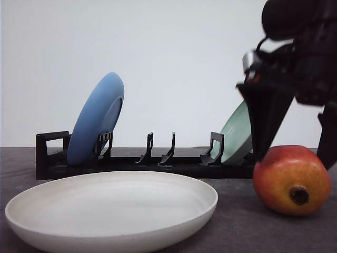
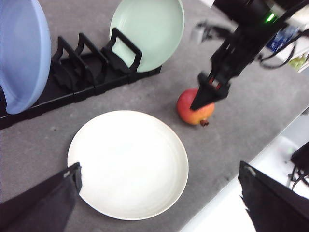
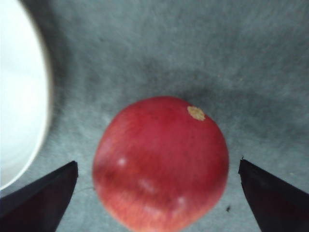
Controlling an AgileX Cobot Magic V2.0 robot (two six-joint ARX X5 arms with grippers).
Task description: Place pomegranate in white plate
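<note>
i can read no text, label, brand, number or sign on anything before me.

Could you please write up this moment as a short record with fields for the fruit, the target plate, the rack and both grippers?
pomegranate: on the table, right of the white plate, not in it
white plate: flat on the table, nothing on it
rack: black, behind the plate, holding a blue plate and a pale green plate on edge
right gripper: open, fingers either side of the pomegranate
left gripper: open, above the white plate
</note>
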